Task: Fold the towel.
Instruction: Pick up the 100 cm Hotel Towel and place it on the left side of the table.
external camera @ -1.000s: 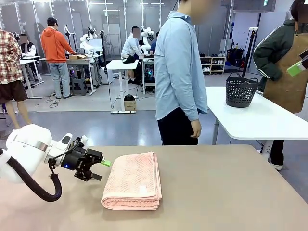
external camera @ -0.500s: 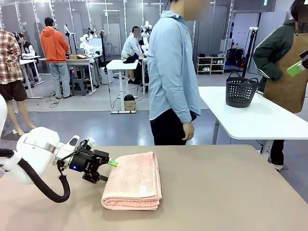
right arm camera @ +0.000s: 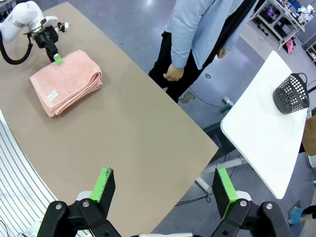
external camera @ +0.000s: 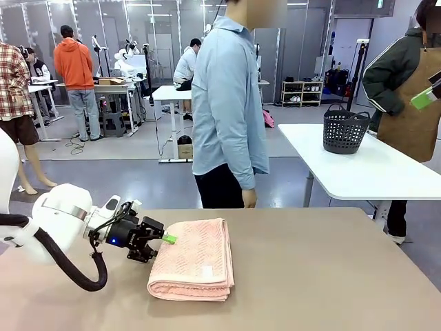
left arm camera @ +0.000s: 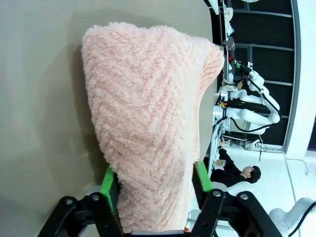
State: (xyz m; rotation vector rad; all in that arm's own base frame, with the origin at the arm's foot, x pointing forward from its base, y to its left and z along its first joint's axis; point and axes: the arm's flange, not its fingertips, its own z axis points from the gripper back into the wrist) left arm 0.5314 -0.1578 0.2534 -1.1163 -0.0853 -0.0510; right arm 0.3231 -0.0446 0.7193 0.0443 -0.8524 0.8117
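The towel (external camera: 196, 258) is a pale pink folded stack with a small white label, lying on the brown table (external camera: 331, 276) left of centre. My left gripper (external camera: 165, 241) comes in low from the left, at the towel's left edge. In the left wrist view the towel (left arm camera: 148, 123) fills the gap between the green pads (left arm camera: 109, 183), and both pads press against the cloth. My right gripper (right arm camera: 165, 185) hangs open high above the table with nothing between its fingers. Far below it lie the towel (right arm camera: 66, 81) and the left gripper (right arm camera: 57, 58).
A person (external camera: 227, 103) in a light blue shirt stands at the table's far edge, hands down. A white table (external camera: 372, 165) at the back right carries a dark basket (external camera: 344, 129). Bare tabletop stretches to the right of the towel.
My left gripper has slid right until its jaws straddle the towel's left edge, and they have narrowed onto it. The towel's near-left corner has been nudged slightly. The person has stepped left.
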